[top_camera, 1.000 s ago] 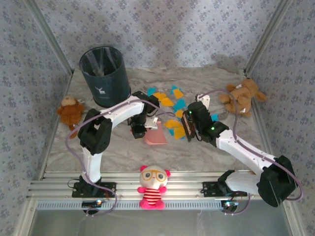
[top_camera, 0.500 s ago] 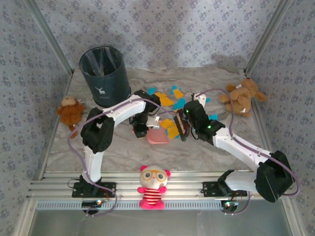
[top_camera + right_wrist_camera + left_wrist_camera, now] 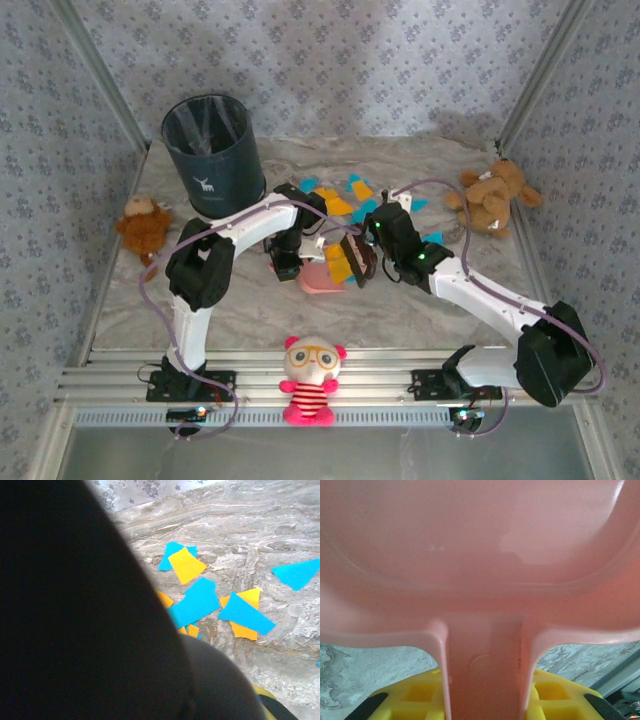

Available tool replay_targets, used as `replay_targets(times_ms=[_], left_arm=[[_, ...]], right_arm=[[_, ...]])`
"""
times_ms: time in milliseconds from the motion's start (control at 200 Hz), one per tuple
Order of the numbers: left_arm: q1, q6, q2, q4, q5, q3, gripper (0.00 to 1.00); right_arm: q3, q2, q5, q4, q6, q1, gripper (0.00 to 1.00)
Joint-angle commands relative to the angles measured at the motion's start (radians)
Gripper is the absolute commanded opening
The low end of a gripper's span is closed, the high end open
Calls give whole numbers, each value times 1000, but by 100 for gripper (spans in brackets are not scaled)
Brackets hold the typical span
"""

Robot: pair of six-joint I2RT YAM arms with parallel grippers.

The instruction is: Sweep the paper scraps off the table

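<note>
My left gripper [image 3: 285,260] is shut on the handle of a pink dustpan [image 3: 320,279] lying mid-table; in the left wrist view the handle [image 3: 485,670] runs between my yellow fingers [image 3: 415,700]. My right gripper [image 3: 374,248] is shut on a dark brush [image 3: 361,259], whose head stands at the dustpan's right lip. Orange paper scraps [image 3: 339,262] lie between brush and pan. More orange and teal paper scraps [image 3: 345,196] are spread behind, and they show in the right wrist view [image 3: 200,601] beside the brush's dark bulk [image 3: 75,605].
A dark bin [image 3: 212,150] stands at the back left of the table [image 3: 250,310]. A brown plush toy [image 3: 142,228] lies at the left edge, a plush bear [image 3: 492,195] at the back right, and a doll with glasses [image 3: 312,378] on the front rail.
My right gripper has swept the brush leftward, pushing the orange scraps up to the dustpan's lip. The left gripper and the dustpan have barely shifted.
</note>
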Motion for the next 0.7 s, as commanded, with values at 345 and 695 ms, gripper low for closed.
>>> replay_targets(times_ms=[345,695], left_arm=[[-7,-19,-25,33,16,-28,0],[-3,-28,-47,51,24,-84,0]], right_arm=[[44,-78,-104,-12,19,1,0],[27,-143,24,-65,70,-12,0]])
